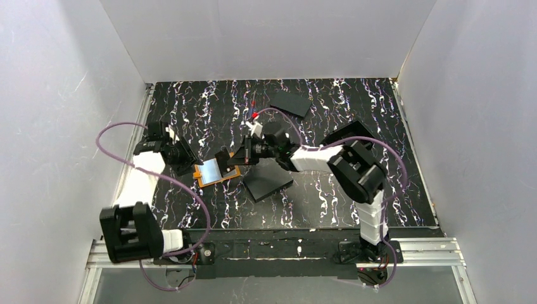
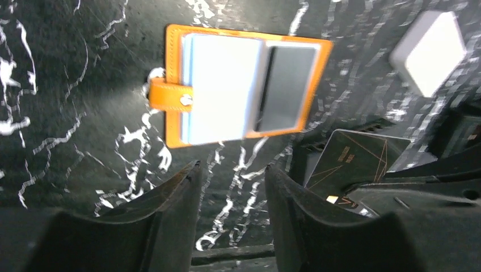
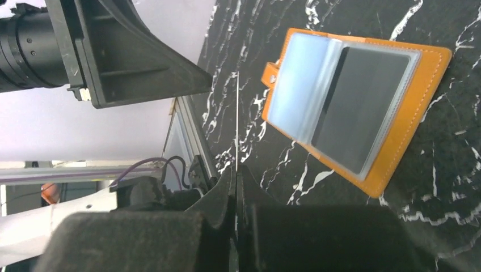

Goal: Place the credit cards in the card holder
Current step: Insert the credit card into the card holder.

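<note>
Right gripper (image 3: 235,175): my fingers are pressed together on a black credit card (image 2: 354,158), pinched on edge well above the tabletop (image 1: 316,206), close beside the card holder (image 3: 363,107).

Left gripper (image 2: 232,170): my fingers are spread, with nothing between them, poised beside the holder on the side toward the tabletop's left edge, not touching it.

Card holder: it lies open and flat, left of the tabletop's middle, clear sleeves up, with a dark card in one sleeve.

One flat black rectangle (image 1: 268,183) lies just right of it, and another (image 1: 290,101) lies near the far edge.
</note>
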### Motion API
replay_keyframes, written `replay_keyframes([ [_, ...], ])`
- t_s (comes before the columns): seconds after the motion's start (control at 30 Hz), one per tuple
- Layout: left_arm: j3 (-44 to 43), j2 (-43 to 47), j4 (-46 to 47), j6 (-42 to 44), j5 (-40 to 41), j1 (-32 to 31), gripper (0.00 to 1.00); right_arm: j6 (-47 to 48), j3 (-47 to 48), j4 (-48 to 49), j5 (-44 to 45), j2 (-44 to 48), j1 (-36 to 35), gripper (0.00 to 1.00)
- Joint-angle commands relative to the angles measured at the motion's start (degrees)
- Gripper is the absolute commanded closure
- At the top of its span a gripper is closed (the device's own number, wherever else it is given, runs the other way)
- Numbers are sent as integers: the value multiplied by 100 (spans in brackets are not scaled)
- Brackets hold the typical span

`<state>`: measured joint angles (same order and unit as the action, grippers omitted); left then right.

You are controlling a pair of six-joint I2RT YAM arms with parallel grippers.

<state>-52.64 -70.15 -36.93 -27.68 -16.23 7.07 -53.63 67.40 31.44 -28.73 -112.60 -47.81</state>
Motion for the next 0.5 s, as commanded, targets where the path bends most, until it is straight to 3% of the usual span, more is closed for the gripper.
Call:
replay_keyframes([
  [0.0, -101, -1122, 330, 194, 234, 31, 62, 233, 837, -272, -135, -594, -137, 99],
  [0.1, -355, -1760, 230, 349, 213, 36, 70, 485, 1346, -979, -28, -954, -262, 99],
  [0.23, -578, -2252, 294, 382, -192, 35, 71, 508, 1551, -1307, 99, -1212, -303, 99],
  [0.47, -598, -2640, 171, 502, 41, 34, 72, 642, 1725, -1678, 123, -1456, -258, 99],
])
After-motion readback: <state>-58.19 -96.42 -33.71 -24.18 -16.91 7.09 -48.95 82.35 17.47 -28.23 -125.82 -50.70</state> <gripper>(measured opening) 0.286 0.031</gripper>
